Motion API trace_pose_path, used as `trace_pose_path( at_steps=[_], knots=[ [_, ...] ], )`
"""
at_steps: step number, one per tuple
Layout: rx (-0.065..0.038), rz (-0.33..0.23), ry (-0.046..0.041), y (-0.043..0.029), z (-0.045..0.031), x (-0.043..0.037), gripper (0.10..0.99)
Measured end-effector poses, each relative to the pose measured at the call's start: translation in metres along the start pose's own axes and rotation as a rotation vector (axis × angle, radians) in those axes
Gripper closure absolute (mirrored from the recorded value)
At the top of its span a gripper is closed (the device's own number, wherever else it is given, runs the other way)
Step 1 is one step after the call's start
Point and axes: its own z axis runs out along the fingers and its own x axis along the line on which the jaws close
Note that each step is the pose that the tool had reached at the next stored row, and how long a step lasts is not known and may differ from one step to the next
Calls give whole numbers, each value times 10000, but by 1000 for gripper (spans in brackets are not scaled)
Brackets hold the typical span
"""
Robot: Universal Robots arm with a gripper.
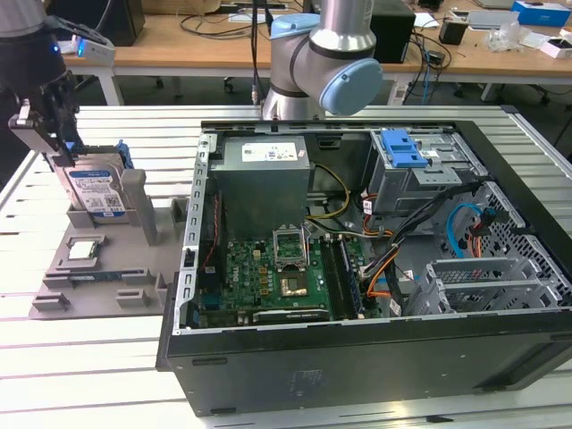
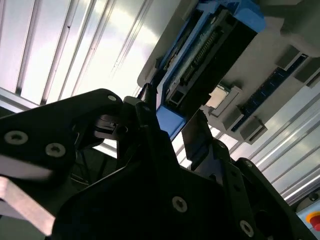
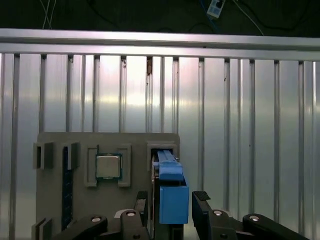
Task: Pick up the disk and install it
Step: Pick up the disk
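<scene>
The disk (image 1: 94,192) stands on edge in a grey holder at the exterior view's left, its blue-and-white label facing out and blue rails framing it. My gripper (image 1: 63,152) hangs right over its upper edge. In the first wrist view the disk (image 3: 170,172) appears edge-on with its blue carrier between my two black fingers (image 3: 200,202). A narrow gap remains on each side, so the gripper (image 3: 171,200) is open astride it. The second wrist view has the disk (image 2: 210,45) running away from the gripper (image 2: 172,117), the blue rail end lying between the fingers.
The grey holder plate (image 1: 98,277) also carries a small square CPU chip (image 1: 82,250). To its right lies the open computer case (image 1: 357,375), with a grey power-supply box (image 1: 264,174), a motherboard (image 1: 277,277) and a blue drive-bay latch (image 1: 407,147). The arm's base (image 1: 313,54) stands behind it.
</scene>
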Motion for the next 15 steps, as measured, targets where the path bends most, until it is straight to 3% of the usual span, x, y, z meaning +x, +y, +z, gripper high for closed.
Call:
trace_pose_path(
  at_steps=[7, 15],
  knots=[
    [-8, -164, 21, -21, 168, 3, 604],
    [-9, -179, 22, -22, 202, 4, 604]
  ],
)
